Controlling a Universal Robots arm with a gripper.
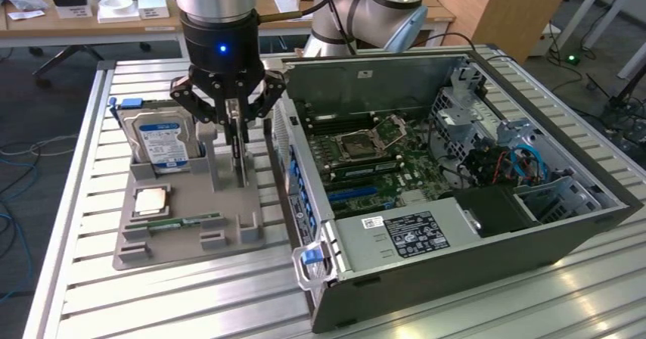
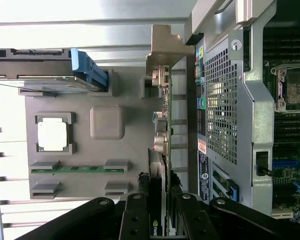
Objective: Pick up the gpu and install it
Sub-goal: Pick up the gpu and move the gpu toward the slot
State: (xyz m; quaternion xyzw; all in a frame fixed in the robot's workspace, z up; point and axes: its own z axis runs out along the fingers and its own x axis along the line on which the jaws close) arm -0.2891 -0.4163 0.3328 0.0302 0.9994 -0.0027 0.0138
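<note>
The gpu [image 1: 240, 161] hangs on edge above the grey parts holder [image 1: 187, 244], seen as a thin dark card. In the wrist view the gpu [image 2: 161, 131] runs edge-on, with its silver bracket [image 2: 165, 50] at the far end. My gripper [image 1: 235, 121] hangs straight above the holder, its black fingers [image 2: 135, 220] pressed against both faces of the card. The gripper [image 2: 160, 212] is shut on the gpu. The card's lower edge is clear of the holder.
A silver hard drive [image 1: 162, 141] with a blue-white label stands in the holder [image 2: 127, 90], beside a processor chip [image 1: 151, 200] and a green memory stick [image 1: 187, 222]. The open computer case [image 1: 565, 225] lies close on the exterior view's right, motherboard [image 1: 389, 157] exposed.
</note>
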